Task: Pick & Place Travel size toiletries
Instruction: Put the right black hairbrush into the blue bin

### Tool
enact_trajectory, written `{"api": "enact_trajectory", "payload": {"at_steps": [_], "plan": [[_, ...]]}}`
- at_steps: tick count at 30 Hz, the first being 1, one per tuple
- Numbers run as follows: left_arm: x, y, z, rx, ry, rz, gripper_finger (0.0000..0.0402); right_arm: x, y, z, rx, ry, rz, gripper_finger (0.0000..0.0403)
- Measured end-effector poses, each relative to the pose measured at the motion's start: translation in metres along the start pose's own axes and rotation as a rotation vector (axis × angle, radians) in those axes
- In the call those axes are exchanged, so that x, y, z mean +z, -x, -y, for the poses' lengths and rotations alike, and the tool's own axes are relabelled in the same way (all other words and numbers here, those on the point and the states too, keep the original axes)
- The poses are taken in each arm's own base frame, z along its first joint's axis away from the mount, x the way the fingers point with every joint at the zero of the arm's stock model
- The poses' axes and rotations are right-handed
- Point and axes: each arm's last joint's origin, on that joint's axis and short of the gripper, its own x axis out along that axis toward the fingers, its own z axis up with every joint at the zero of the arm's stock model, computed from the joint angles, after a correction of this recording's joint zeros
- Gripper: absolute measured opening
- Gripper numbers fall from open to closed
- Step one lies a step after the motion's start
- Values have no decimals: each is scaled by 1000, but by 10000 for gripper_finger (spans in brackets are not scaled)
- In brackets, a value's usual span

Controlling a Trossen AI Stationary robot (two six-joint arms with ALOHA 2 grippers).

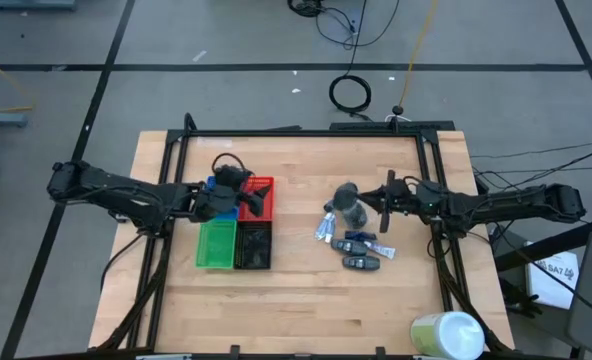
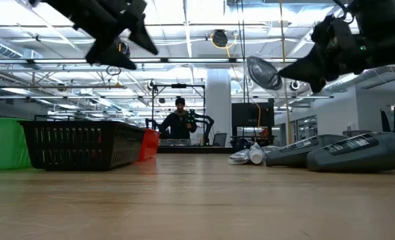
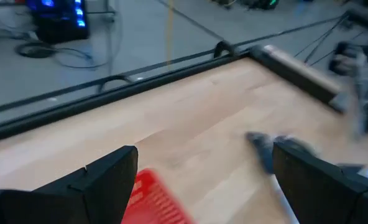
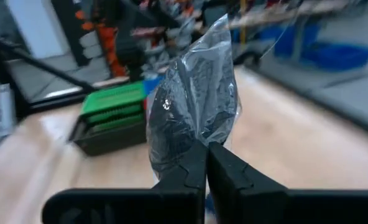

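Note:
My right gripper (image 1: 369, 207) hovers over the middle right of the table, shut on a dark travel size pack in a clear wrapper (image 4: 193, 99). The low view shows that pack (image 2: 264, 72) high above the wood. Below it, several more toiletries (image 1: 354, 243) lie flat on the table: dark oblong packs (image 2: 344, 150) and small white tubes (image 2: 251, 155). My left gripper (image 1: 241, 195) hangs open above the blue tray (image 1: 214, 184) and the red tray (image 3: 156, 199), with nothing between its fingers (image 3: 103, 186). My right gripper pinches the near end of the pack's clear wrapper (image 4: 190, 146) between its two fingertips. The fingers lie about level and come from the table's right side. The pack sticks out beyond the fingertips, lifted clear of the table.
Four trays stand together at the table's middle left: blue, red (image 1: 261, 195), green (image 1: 216, 243) and black (image 1: 253, 243). A big pale green-white cylinder (image 1: 446, 335) lies at the near right corner. A person (image 2: 179, 120) stands in the room beyond the far edge.

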Motion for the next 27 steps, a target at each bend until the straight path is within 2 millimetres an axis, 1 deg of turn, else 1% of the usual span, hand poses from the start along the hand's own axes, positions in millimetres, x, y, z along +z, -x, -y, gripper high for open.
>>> {"api": "enact_trajectory", "payload": {"at_steps": [4,7,9,12,15,20,24,27], "plan": [[-4,-27,10,-104,3,-2,363,4,0,1,-43,87,44,0],[-4,-45,20,-267,6,20,363,4,0,1,-46,123,45,0],[-2,-56,27,-408,14,63,363,4,0,1,-46,135,46,0],[-4,-72,34,-521,28,109,363,4,0,0,-40,154,43,0],[-3,-88,44,-560,29,110,363,4,0,-1,-38,158,46,0],[2,-114,71,-649,-17,74,363,3,0,-1,-38,159,39,0],[10,-125,89,-649,-94,44,363,2,0,0,-40,157,30,0],[12,-134,99,-631,-141,1,363,2,0,-1,-40,156,31,0]]}}
